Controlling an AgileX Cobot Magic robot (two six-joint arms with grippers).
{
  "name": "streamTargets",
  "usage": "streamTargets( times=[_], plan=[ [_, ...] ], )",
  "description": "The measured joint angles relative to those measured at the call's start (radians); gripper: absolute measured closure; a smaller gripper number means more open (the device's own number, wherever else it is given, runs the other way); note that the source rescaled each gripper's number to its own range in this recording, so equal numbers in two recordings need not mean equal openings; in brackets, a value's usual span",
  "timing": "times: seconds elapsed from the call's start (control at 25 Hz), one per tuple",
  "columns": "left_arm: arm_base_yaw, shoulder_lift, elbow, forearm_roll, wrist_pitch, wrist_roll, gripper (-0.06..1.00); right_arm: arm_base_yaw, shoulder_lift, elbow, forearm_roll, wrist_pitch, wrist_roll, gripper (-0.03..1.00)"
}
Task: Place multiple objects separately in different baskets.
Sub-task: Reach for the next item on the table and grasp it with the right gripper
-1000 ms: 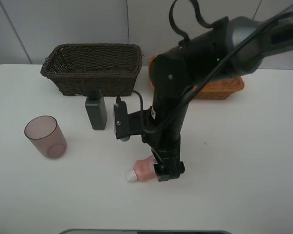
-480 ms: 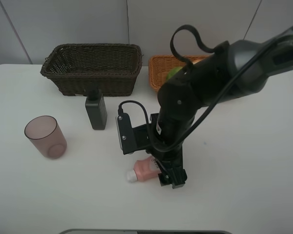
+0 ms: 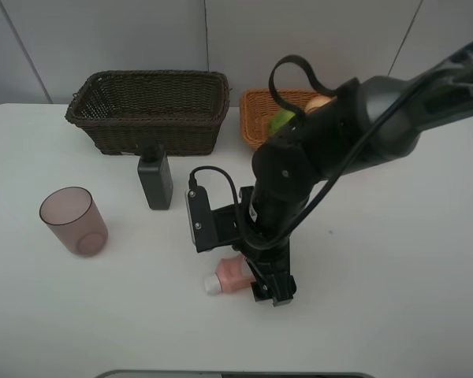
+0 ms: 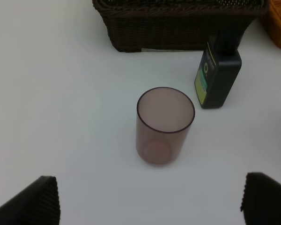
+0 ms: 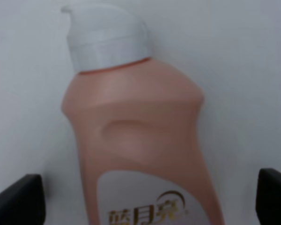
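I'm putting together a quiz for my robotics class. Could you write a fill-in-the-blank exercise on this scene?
1. The pink bottle lies on its ___ on the table.
2. The cup stands upright and holds ___.
3. The lime sits inside a ___.
4. The right gripper, with its jaws on either side of the pink bottle, is ___.

Missing words: side; nothing; basket; open.

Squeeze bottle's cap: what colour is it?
The cap is white, on a pink squeeze bottle; the right wrist view shows it best.
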Motion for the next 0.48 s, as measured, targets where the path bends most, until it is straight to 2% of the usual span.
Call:
streamTargets(
  times=[0.24,0.32,0.36,0.44,0.48],
  plan=[
    [0.000,0.000,0.000,0.000,0.000,0.000,-0.06,0.000,0.004,0.000,-0.004,0.002,0.000,-0.03],
    [0.000,0.000,0.000,0.000,0.000,0.000,-0.06,0.000,0.004,0.000,-0.014,0.011,0.000,0.01],
    [0.000,0.000,0.000,0.000,0.000,0.000,-0.06,0.000,0.004,0.000,-0.019,0.013,0.000,0.08],
    [0.000,0.000,0.000,0.000,0.000,0.000,-0.06,0.000,0.004,0.000,-0.029,0.021,0.000,0.33],
    [0.000,0.000,0.000,0.000,0.000,0.000,-0.06,0.000,0.004,0.000,-0.031,0.023,0.000,0.58]
  ],
)
